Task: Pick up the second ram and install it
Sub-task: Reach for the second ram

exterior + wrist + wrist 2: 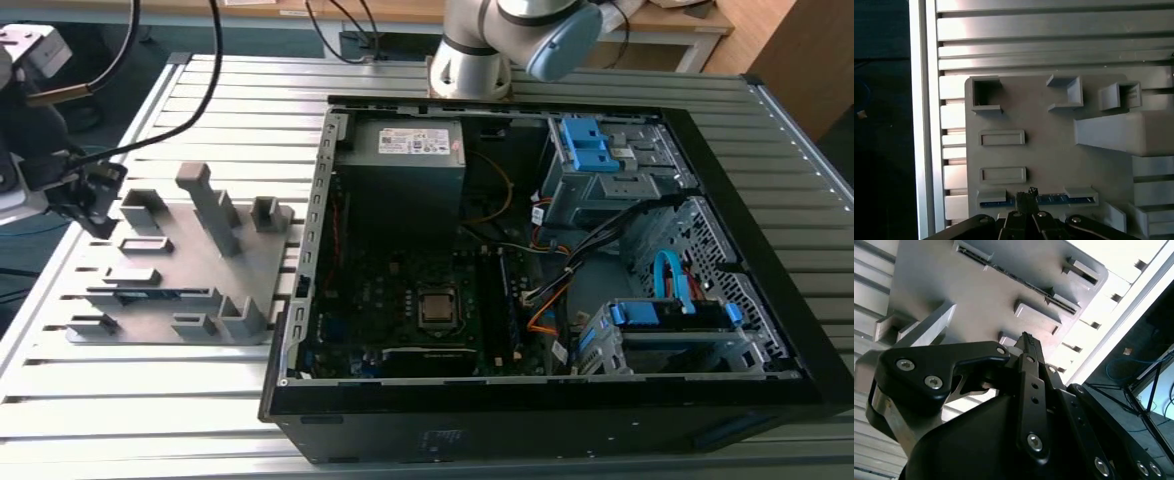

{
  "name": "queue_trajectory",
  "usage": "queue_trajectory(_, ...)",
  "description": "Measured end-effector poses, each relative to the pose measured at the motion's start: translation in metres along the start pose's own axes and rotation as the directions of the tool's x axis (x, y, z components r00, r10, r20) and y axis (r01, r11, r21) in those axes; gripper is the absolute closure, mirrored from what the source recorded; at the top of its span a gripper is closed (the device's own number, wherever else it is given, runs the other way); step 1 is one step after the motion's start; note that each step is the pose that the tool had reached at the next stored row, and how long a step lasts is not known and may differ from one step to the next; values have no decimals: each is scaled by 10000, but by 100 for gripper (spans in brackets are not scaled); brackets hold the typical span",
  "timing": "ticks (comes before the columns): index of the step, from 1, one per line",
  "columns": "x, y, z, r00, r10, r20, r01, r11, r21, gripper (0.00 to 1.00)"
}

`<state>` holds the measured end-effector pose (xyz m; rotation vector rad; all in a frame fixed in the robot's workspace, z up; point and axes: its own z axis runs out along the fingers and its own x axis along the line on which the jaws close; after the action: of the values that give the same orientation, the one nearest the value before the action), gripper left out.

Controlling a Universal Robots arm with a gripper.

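One second ram (1050, 200), likely light, stiff and fragile, stands edge-up in the grey holder tray (1044, 155), at 9 o'clock from the computer case (534, 430) in the exterior view; best pinched across its flat faces mid-length. Gripper (1027, 193) hovers above it, closed and empty.

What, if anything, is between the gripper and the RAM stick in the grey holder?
Nothing visible. In the first wrist view the gripper sits right at the second ram, whose upper edge lies bare in its slot on the grey holder.
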<state>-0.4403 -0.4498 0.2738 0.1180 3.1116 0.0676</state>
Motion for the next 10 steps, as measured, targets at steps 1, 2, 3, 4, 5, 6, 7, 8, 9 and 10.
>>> queue_trajectory(1, -4, -28, 18, 10000, 0, -1, 0, 10000, -1, 90)
queue_trajectory(2, -17, -44, 34, 10000, 0, -1, 0, 10000, -1, 90)
queue_trajectory(3, -33, -59, 49, 10000, 0, -4, 0, 10000, -1, 90)
queue_trajectory(4, -52, -68, 64, 10000, -1, -7, 1, 10000, 1, 90)
queue_trajectory(5, -71, -74, 81, 10000, -1, -10, 1, 10000, 2, 90)
queue_trajectory(6, -86, -80, 98, 10000, -1, -9, 1, 10000, 1, 90)
queue_trajectory(7, -99, -84, 113, 10000, -1, -11, 1, 10000, 1, 90)
queue_trajectory(8, -125, -83, 120, 10000, 1, -50, -1, 10000, 10, 90)
queue_trajectory(9, -153, -82, 125, 9999, 2, -106, -2, 10000, 33, 90)
queue_trajectory(10, -180, -79, 129, 9999, 5, -163, -3, 10000, 67, 90)
